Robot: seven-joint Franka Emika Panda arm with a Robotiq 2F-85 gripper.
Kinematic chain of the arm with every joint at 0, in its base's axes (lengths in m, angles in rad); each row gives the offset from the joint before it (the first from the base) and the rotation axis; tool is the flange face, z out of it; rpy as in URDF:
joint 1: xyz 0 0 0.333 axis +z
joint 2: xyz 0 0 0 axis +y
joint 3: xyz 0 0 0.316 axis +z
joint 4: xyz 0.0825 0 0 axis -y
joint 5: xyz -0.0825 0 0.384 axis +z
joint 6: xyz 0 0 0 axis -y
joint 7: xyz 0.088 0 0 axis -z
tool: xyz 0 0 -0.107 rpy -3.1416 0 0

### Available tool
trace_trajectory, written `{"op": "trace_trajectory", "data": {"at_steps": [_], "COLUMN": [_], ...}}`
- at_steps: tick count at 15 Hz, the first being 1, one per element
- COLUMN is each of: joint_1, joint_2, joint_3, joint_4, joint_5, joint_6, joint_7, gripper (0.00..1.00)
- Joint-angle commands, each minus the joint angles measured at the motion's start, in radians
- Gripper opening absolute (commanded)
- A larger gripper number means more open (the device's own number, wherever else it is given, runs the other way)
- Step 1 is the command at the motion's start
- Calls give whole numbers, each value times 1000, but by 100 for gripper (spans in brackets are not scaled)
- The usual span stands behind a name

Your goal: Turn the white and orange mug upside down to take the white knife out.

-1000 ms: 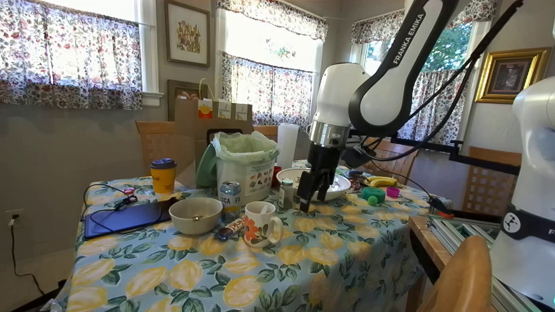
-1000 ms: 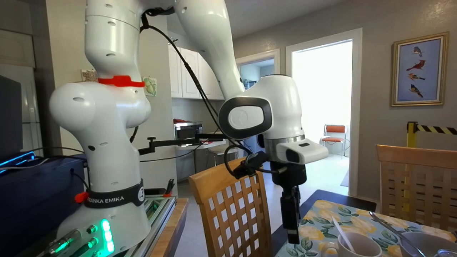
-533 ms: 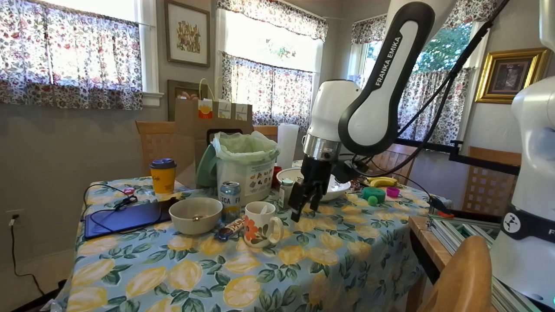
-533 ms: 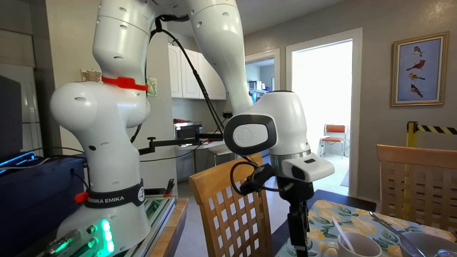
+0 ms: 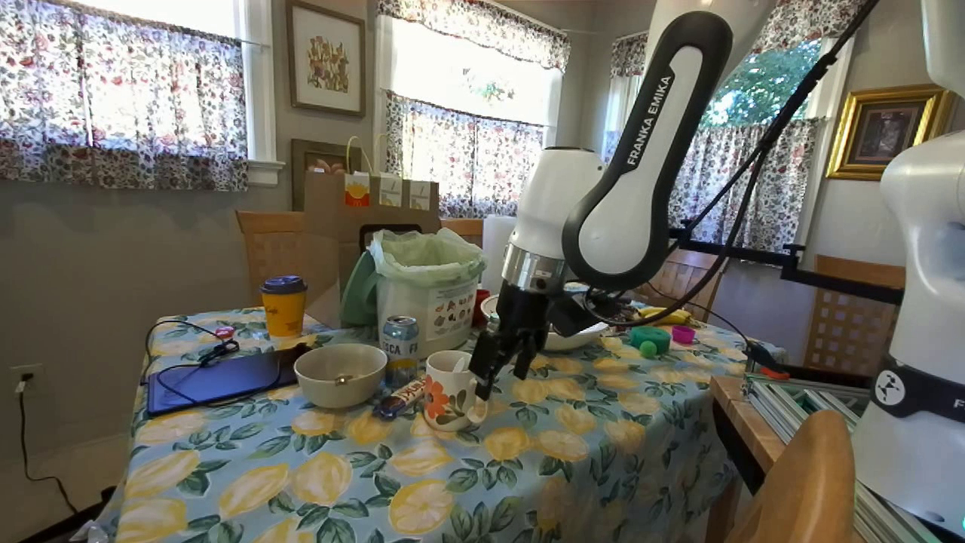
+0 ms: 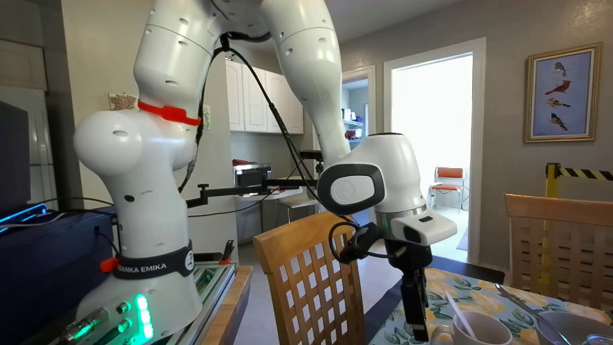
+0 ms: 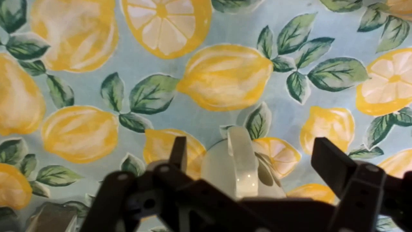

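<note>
- The white and orange mug [image 5: 451, 403] stands upright on the lemon-print tablecloth [image 5: 324, 483], mouth up and long axis vertical, an orange-red flower [image 5: 435, 397] on its side.
- Its handle [image 7: 243, 164] points to 12 o'clock in the wrist view; in an exterior view the handle [image 6: 440, 329] points to 9 o'clock.
- The white knife [image 6: 460, 315] leans inside the mug, long axis slanted, upper end clear of the rim and aimed at 11 o'clock in an exterior view; at this size, whether blade or grip is uppermost is hard to say.
- The Robotiq gripper [image 5: 503, 381] hangs from the Franka arm [image 5: 641, 181] with its jaws released, spread wide; in the wrist view the mug's handle shows between the fingertips [image 7: 179, 151].
- It slants down toward 7 o'clock in an exterior view, fingertips at the mug's 3 o'clock; one finger [image 5: 486, 369] overlaps the handle there, and I cannot tell whether they touch.
- The grey bowl [image 5: 324, 388] sits at the mug's 9 o'clock, a metal utensil [image 6: 529, 306] leaning over its rim toward 10 o'clock in an exterior view.
- Between bowl and mug lies a wrapped candy bar [image 5: 402, 398], long axis running toward 2 o'clock.
- A blue can [image 5: 401, 351] stands at the mug's 10 o'clock.
- A white tub [image 5: 422, 309] with a pale-green liner [image 5: 422, 260] stands at its 12 o'clock.
</note>
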Motion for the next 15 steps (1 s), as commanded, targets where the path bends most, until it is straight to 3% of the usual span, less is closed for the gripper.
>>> {"op": "trace_trajectory", "data": {"at_steps": [1,5,6,8,15], "joint_1": [88,129,138,148,136], "joint_2": [79,118,124,132,131], "joint_3": [-88,-128,-135,-140,-118], "joint_4": [67,100,104,109,108], "joint_5": [16,24,25,26,40], "joint_6": [21,15,14,8,-6], "joint_7": [43,55,58,59,52], "gripper": [100,98,74,70,15]}}
